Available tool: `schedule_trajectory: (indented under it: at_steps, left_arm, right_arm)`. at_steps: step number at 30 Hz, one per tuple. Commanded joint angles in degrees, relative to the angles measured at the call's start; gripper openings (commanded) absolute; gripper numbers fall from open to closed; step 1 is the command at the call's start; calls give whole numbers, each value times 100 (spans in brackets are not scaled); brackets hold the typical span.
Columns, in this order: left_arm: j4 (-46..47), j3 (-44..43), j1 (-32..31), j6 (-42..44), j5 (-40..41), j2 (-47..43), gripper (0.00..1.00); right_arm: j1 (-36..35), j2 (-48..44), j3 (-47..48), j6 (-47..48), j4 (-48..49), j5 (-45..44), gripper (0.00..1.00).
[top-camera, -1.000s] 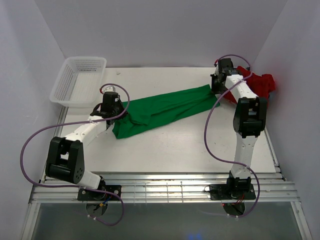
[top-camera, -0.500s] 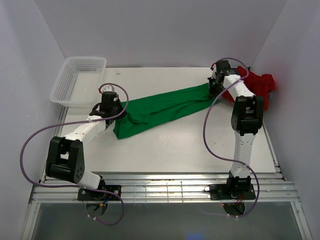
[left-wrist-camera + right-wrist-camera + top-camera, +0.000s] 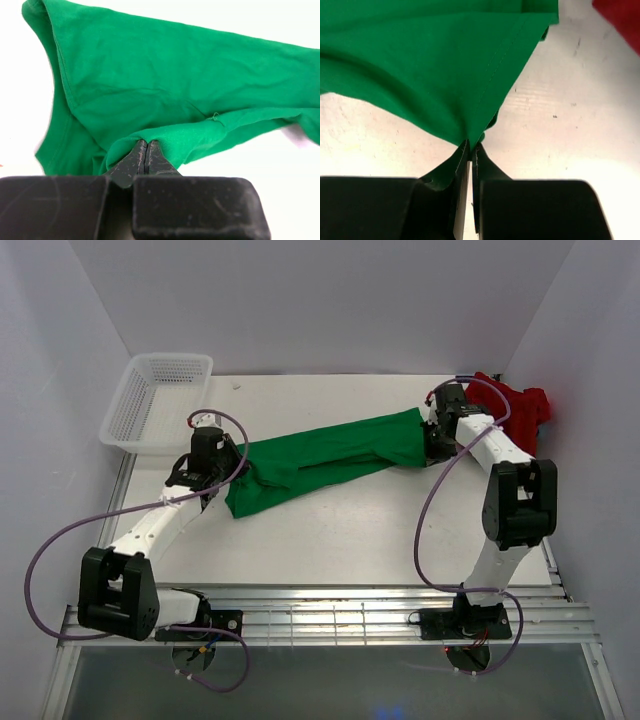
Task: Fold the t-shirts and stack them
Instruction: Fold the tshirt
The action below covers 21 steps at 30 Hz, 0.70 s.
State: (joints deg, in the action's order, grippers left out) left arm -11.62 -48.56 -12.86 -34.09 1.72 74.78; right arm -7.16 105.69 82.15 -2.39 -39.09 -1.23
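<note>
The green t-shirt (image 3: pixel 320 455) is stretched across the table between both grippers. My left gripper (image 3: pixel 222 478) is shut on its left end; the left wrist view shows the pinched fold (image 3: pixel 150 135) at the closed tips (image 3: pixel 146 145). My right gripper (image 3: pixel 430 445) is shut on the right end; the right wrist view shows green cloth (image 3: pixel 445 65) clamped at the tips (image 3: pixel 471 146). The red t-shirt (image 3: pixel 515 410) lies crumpled at the back right, behind the right arm, and its corner shows in the right wrist view (image 3: pixel 620 20). No blue-grey shirt is in view.
A white mesh basket (image 3: pixel 160 400) stands at the back left corner, just behind the left gripper. White walls close in on both sides and the back. The metal rail of the table's near edge (image 3: pixel 320 615) carries both arm bases.
My right gripper has moved nearer and a little right, drawing the green shirt's right end with it. My left arm has swung left and its gripper has risen a little.
</note>
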Motion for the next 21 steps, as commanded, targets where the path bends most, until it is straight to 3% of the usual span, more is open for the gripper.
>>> schedule_trajectory:
  at_steps: [1,11,17,21]
  left_arm:
    - [-148,162,38,-63,-163,-587,0]
    - [-613,820,21,-204,-812,-1782,0]
    - [-781,997,12,-169,-954,-1924,0]
    - [-719,927,21,-142,-840,-1740,0]
  right_arm:
    - [-22,-601,-435,-15,51,-219,8]
    - [-31,-1726,-1578,-68,-2,-448,8]
    - [-40,-1850,-1650,-121,-108,-351,8]
    - [-31,-1491,-1221,-121,-160,-395,8]
